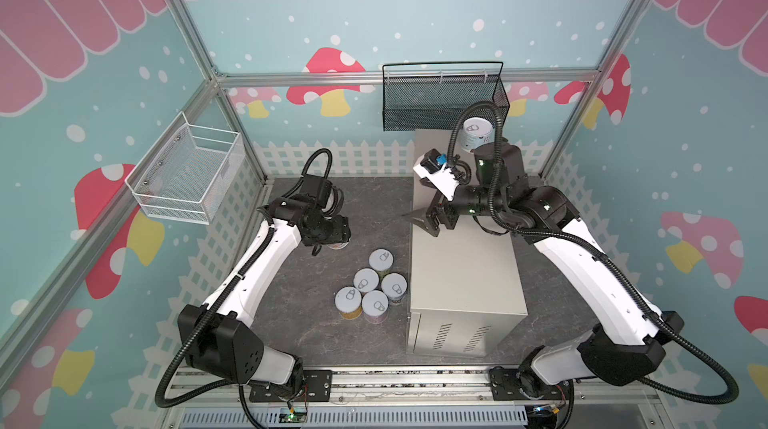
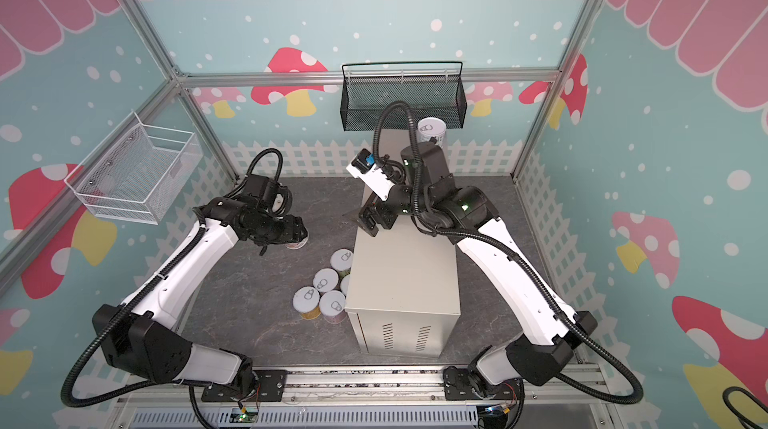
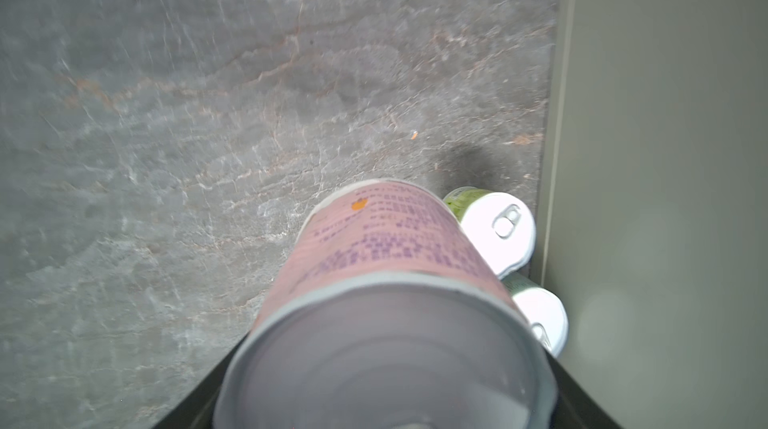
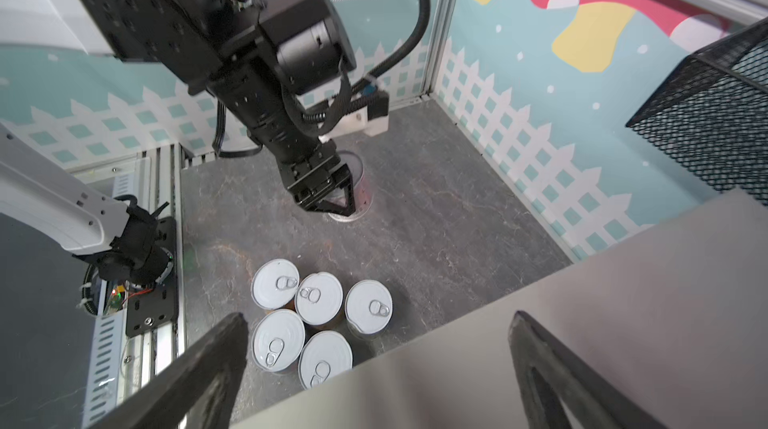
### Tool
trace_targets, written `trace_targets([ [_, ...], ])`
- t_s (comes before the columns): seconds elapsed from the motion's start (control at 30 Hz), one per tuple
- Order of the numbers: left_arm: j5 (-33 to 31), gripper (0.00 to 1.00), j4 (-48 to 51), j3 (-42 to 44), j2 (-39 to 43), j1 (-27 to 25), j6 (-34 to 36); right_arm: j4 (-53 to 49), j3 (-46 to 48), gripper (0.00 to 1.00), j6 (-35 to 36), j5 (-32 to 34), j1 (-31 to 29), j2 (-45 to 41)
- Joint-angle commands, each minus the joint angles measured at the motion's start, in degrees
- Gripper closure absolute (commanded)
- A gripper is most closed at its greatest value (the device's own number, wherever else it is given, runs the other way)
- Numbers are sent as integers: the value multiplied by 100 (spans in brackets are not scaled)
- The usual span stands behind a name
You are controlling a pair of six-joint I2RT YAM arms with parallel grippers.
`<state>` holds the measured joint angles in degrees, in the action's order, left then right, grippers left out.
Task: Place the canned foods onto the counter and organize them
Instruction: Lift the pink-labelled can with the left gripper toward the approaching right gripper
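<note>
Pastel-blue walls [image 1: 374, 32] printed with red mushrooms and a white picket fence enclose a dark grey marbled floor [image 1: 307, 314], on which we see the counter [image 1: 461, 273], a tall, long beige-grey metal cabinet with a flat top and vent slits on its near end. We note one white-and-blue labelled can [image 1: 477, 131] standing upright at the far end of the counter top, partly hidden by the right arm [image 1: 582, 264]. We count five upright cans with pale silver pull-tab lids [image 4: 320, 298] clustered on the floor, packed close together, just beside the counter's left side; their labels show yellow, pink and green where visible. The left gripper [image 4: 343, 202] is raised above the floor beyond this cluster, its fingers closed against the sides of a pink-labelled can [image 3: 386, 240] with purple print; that can's base is clear of the floor. The right gripper [image 1: 422, 221] hovers over the counter's left edge near its middle, fingers spread wide with nothing between them. We also mark a black mesh basket [image 1: 444, 102] hung on the rear rail above the counter's far end and a white wire basket [image 1: 187, 173] on the left wall.
</note>
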<state>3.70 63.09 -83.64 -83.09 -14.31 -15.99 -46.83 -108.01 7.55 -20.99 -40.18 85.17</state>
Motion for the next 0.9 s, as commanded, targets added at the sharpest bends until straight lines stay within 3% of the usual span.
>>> trace_targets([
  [0.0,262,46,232,-593,276,46,435,-871,-524,1,224,556,-416,291],
  [0.2,971,46,231,-1420,321,29,395,-1361,-1241,1,169,1302,-1067,707],
  [0.37,1625,47,286,-1999,374,-130,398,-1251,-1239,1,49,1723,-1470,579],
  [0.57,2092,47,563,-2555,426,-653,575,-788,-562,1,217,2226,-1838,158],
  [0.87,2967,46,738,-2619,790,-710,785,541,631,0,413,2694,-1977,-767],
])
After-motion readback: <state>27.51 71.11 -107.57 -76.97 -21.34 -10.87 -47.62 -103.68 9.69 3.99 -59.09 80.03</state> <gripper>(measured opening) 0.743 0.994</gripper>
